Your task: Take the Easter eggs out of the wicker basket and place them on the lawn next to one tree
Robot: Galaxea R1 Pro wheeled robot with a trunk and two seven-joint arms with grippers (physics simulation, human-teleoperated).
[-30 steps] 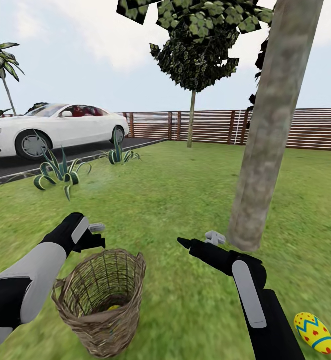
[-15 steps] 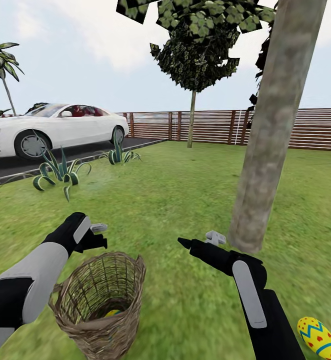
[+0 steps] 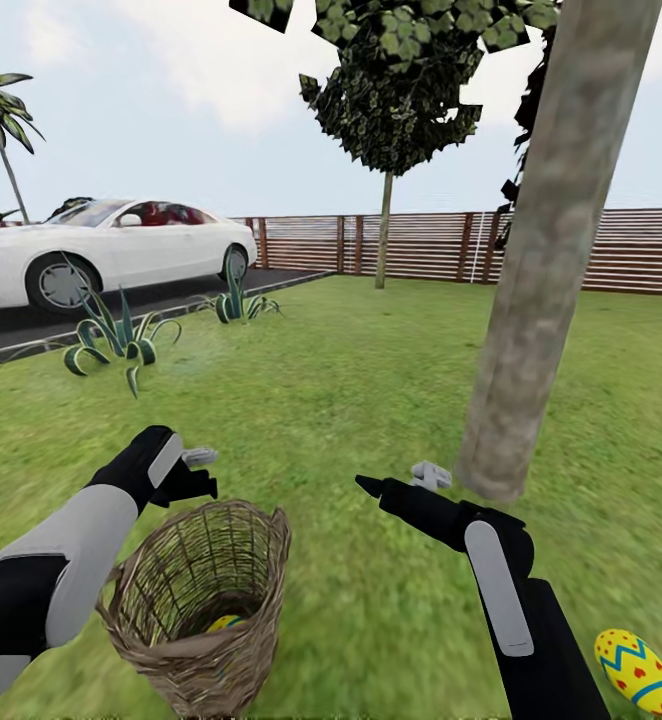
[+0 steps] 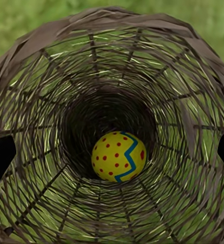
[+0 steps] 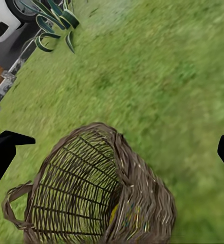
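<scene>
Beside the tree [image 3: 531,300], lying on the lawn [image 3: 371,380] already: one Easter egg [image 3: 631,670]; sitting deep in the wicker basket [image 3: 206,610] nearby: at least one egg [image 4: 119,156], awaiting the left gripper [image 3: 199,470], gaping empty above; right gripper [image 3: 411,478] likewise gaping.

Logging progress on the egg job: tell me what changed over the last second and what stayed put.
Mostly the camera shifted: the whole scene slid slightly. The wicker basket stayed upright below the left gripper, which still hovers open at its rim. One Easter egg remains inside. The right gripper stays open near the tree; the egg on the lawn hasn't moved.
</scene>
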